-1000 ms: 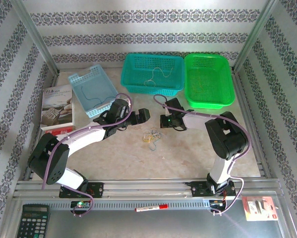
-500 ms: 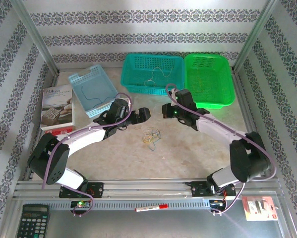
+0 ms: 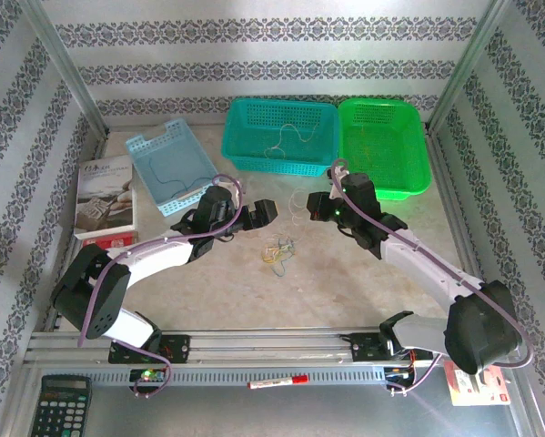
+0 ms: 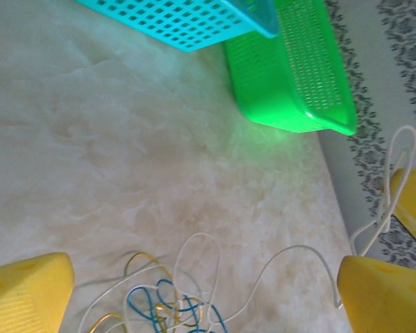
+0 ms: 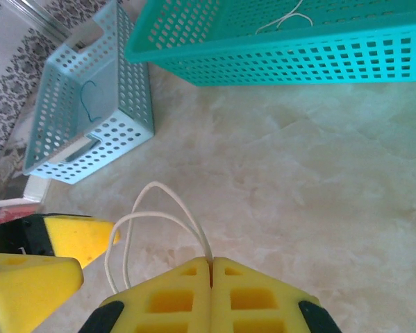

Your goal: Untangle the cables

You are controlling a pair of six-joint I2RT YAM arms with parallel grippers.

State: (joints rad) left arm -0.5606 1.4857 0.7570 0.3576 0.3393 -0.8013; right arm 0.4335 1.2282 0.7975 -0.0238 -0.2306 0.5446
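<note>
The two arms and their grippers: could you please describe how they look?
The left arm and right arm have white links, black joints and purple cables. The left gripper and right gripper are black with yellow wedge-shaped fingers.

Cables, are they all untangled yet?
Not yet. A thin cable lies in the teal basket and a dark cable in the light blue basket; those look done. The right claw is shut on a white cable from the clump. That clump of blue, white and yellow wires is left, below the open left claw.
</note>
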